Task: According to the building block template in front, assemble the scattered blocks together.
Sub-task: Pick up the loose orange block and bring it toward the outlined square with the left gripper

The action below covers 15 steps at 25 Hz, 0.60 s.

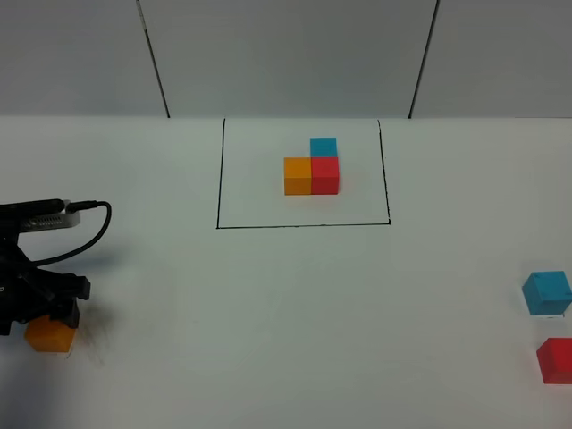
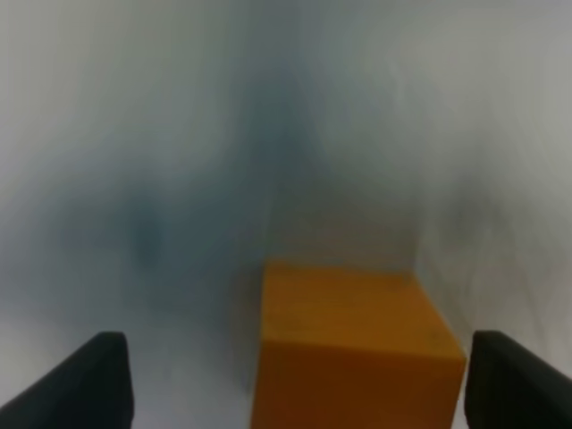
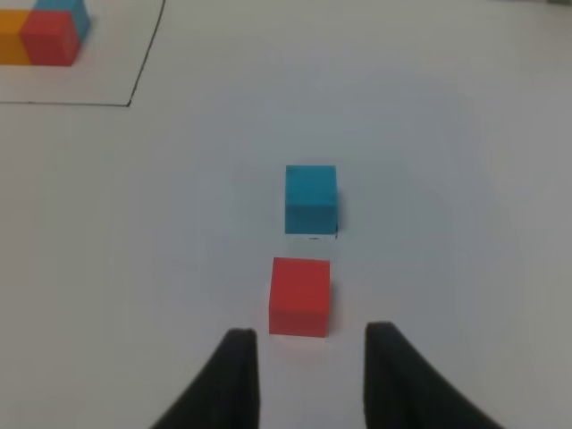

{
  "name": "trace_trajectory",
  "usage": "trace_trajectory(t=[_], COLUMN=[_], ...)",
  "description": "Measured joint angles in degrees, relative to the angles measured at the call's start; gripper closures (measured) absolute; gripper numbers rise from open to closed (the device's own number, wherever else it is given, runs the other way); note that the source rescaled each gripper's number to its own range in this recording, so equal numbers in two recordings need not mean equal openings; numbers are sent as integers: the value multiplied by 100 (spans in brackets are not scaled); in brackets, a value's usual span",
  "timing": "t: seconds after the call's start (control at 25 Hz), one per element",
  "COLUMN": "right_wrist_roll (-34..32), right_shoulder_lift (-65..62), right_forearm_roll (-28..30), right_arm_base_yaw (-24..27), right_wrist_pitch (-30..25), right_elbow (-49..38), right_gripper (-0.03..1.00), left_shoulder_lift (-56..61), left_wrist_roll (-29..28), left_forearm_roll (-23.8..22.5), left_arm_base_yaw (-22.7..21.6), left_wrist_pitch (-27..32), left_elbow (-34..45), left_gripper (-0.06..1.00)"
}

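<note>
The building block template [image 1: 313, 170] is an orange, red and blue L-shaped group inside a black-line rectangle at the back middle; its corner shows in the right wrist view [image 3: 45, 31]. The loose orange cube [image 1: 49, 336] lies at the front left. My left gripper [image 1: 43, 311] is low over it and open, with its fingers [image 2: 89, 386] standing on either side of the cube [image 2: 353, 349], apart from it. The loose light blue cube [image 1: 546, 292] and red cube [image 1: 556, 359] lie at the right edge. My right gripper [image 3: 308, 375] is open and empty, just short of the red cube [image 3: 300, 295], with the blue cube [image 3: 311, 198] beyond it.
The white table [image 1: 286, 313] carries only the cubes and the black frame line [image 1: 304, 225]. A pale wall with dark seams [image 1: 154, 63] rises behind the table. A black cable [image 1: 89, 228] loops off the left arm.
</note>
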State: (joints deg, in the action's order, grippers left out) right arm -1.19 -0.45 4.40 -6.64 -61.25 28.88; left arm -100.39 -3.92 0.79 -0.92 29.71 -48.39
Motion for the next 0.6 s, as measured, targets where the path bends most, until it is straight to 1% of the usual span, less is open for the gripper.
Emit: trace_trajectory(t=[0.32, 0.4, 0.48, 0.52, 0.6], right_wrist_roll=[0, -2, -2, -2, -2], right_shoulder_lift=[0, 0, 0, 0, 0], right_forearm_roll=[0, 0, 0, 0, 0], right_arm_base_yaw=[0, 0, 0, 0, 0], right_wrist_pitch=[0, 0, 0, 0, 0], right_elbow=[0, 0, 0, 0, 0], right_gripper=[97, 97, 97, 97, 97], left_shoulder_lift=[-301, -356, -356, -356, -356], left_wrist_roll=[0, 0, 0, 0, 0], left_forearm_roll=[3, 3, 3, 6, 10], left_arm_base_yaw=[0, 0, 0, 0, 0], left_wrist_pitch=[-175, -206, -227, -248, -254], left_elbow=[0, 0, 0, -1, -12], left_gripper=[29, 32, 43, 54, 81])
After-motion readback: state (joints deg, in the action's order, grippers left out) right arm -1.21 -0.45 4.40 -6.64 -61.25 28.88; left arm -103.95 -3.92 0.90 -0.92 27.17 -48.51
